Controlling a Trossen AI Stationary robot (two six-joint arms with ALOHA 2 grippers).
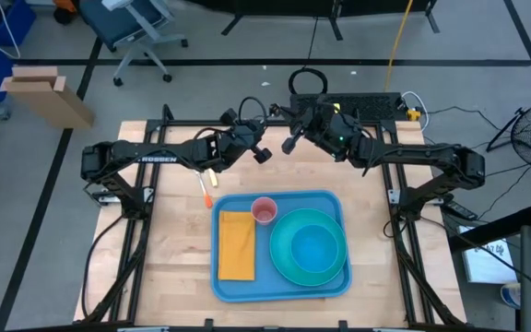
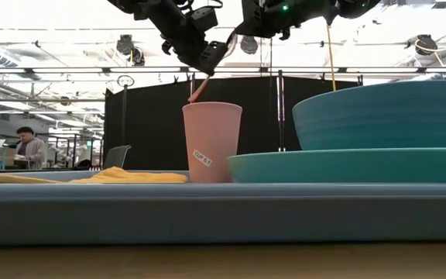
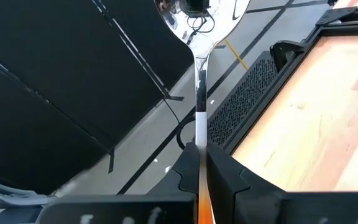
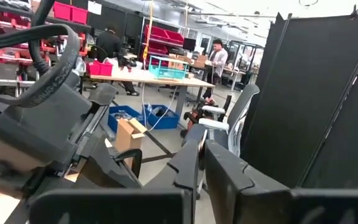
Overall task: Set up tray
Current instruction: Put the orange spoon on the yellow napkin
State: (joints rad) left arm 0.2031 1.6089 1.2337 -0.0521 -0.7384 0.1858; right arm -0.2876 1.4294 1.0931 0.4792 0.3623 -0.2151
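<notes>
Spoon (image 3: 199, 74) is clamped in the left gripper (image 3: 199, 163), fingers pinched on the orange handle with the shiny bowl pointing out ahead, so we read this as a carry, not a grasp attempt. In the high view we see the left gripper (image 1: 212, 159) above the table's far edge, just beyond the tray's far left corner. The right gripper (image 1: 291, 140) hangs past the table's far edge too, facing out to the room; its fingers are pressed together on nothing, but we take it as moving in for the spoon.

Tray (image 1: 224, 284) sits flat at the table's near middle. On it: yellow napkin (image 1: 236, 244) along the left rim, pink cup (image 1: 264, 210) upright near the far rim between napkin and dishes, teal bowl (image 1: 313, 249) nested on a teal plate (image 1: 279, 263) on the right side. An orange utensil (image 1: 205, 192) lies on bare wood just off the tray's far left corner; we can't tell what kind.

Our judgement:
- Layout looks like a place setting; napkin flat on the left likely marks the cutlery spot.
- Handle grip leaves the spoon's bowl free, which suits laying it down flat.
- Risk: cup stands close to the descent path; a clip would tip it.
</notes>
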